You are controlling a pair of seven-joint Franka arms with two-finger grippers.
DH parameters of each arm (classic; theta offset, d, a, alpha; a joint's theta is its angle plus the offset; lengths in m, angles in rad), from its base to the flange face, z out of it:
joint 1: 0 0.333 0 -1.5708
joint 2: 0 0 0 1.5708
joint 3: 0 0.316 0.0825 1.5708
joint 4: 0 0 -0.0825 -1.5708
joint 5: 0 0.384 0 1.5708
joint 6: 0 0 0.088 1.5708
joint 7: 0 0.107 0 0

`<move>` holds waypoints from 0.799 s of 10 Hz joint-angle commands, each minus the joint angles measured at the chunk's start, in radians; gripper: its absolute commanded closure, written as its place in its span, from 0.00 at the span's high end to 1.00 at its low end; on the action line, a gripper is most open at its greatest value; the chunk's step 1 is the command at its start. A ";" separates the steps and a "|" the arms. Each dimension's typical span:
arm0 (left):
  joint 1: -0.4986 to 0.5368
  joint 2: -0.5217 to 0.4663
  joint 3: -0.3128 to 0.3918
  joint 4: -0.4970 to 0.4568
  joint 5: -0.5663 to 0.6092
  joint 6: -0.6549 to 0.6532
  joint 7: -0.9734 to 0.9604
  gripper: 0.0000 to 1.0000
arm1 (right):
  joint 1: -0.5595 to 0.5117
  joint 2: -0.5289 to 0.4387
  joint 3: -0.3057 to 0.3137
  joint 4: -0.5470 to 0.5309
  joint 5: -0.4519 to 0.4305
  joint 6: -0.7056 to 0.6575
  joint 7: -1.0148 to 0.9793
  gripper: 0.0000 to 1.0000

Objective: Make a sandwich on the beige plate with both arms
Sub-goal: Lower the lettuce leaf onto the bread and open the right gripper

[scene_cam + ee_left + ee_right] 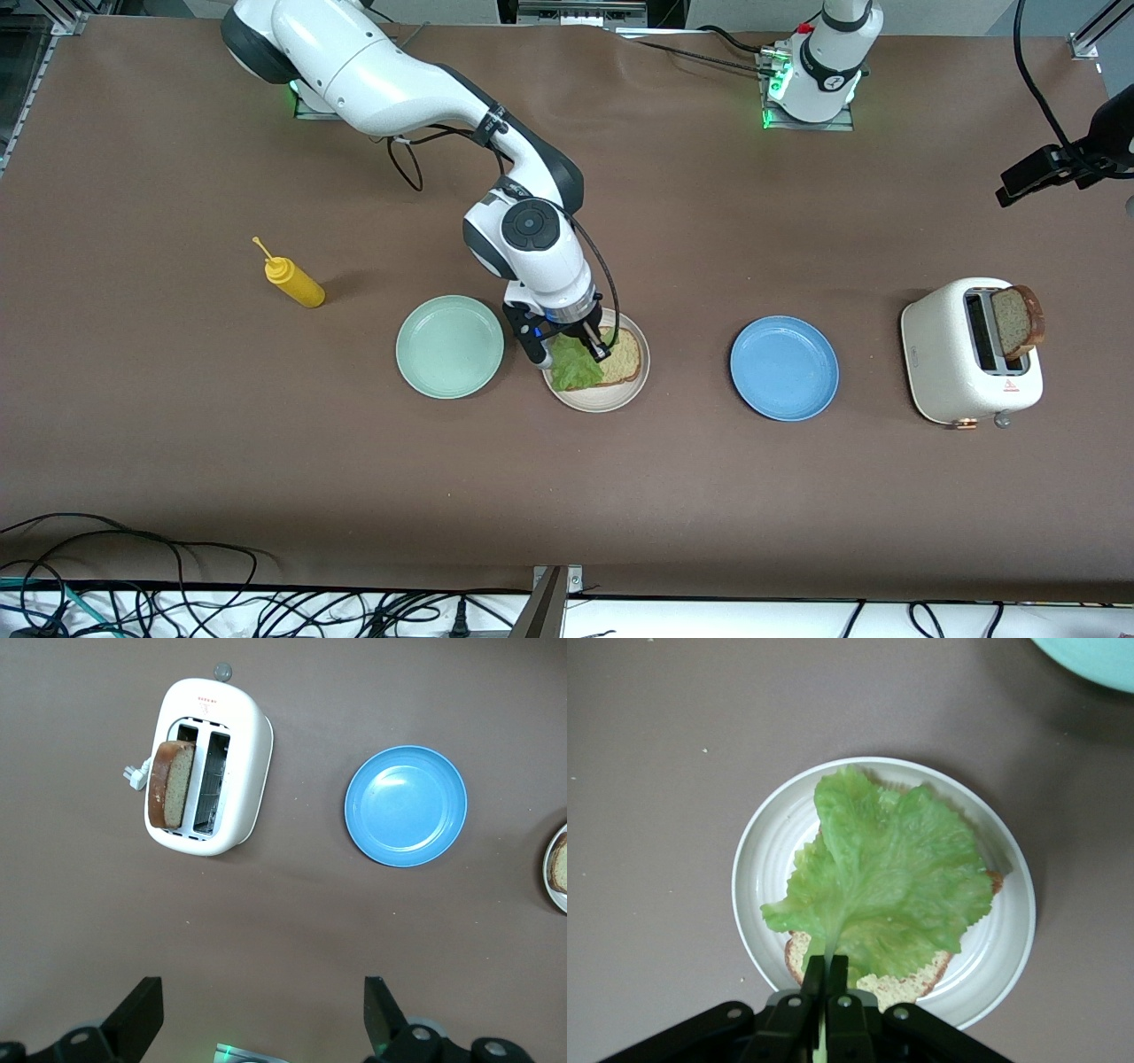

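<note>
On the brown worktop (pixel 567 496), the beige plate (pixel 611 397) sits between a green plate (pixel 449 346) and a blue plate (pixel 784 368). A bread slice (pixel 625 354) lies flat on the beige plate, with a lettuce leaf (pixel 576 365) draped over part of it. The right gripper (pixel 567 341) is over that plate, its jaws pressed together on the stem end of the lettuce leaf. Toward the left arm's end of the worktop stands a white toaster (pixel 970 354) with a second bread slice (pixel 1019 321) sticking up out of one slot. A yellow squeeze bottle (pixel 295 279) stands toward the right arm's end, farther from the front camera than the plates. The left gripper (pixel 261 1014) waits high above the worktop, jaws spread wide.
</note>
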 commanded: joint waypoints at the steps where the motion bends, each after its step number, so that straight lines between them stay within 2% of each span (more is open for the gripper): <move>1: 0.011 0.000 -0.004 0.011 -0.022 -0.012 0.002 1.00 | 0.014 0.029 -0.010 0.033 -0.013 0.037 0.046 0.00; 3: 0.011 0.000 -0.006 0.011 -0.022 -0.012 0.002 1.00 | 0.025 0.040 -0.010 0.032 -0.013 0.057 0.050 0.00; 4: 0.011 0.000 -0.004 0.011 -0.022 -0.012 0.002 1.00 | 0.027 0.042 -0.017 0.032 -0.012 0.059 0.050 0.34; 5: 0.011 0.000 -0.004 0.011 -0.022 -0.012 0.002 1.00 | 0.025 0.040 -0.017 0.032 -0.012 0.059 0.056 0.73; 6: 0.011 0.000 -0.004 0.011 -0.022 -0.012 0.002 1.00 | 0.025 0.040 -0.019 0.033 -0.012 0.059 0.062 0.93; 8: 0.011 0.000 -0.004 0.011 -0.022 -0.012 0.002 1.00 | 0.019 0.035 -0.019 0.033 -0.009 0.056 0.062 1.00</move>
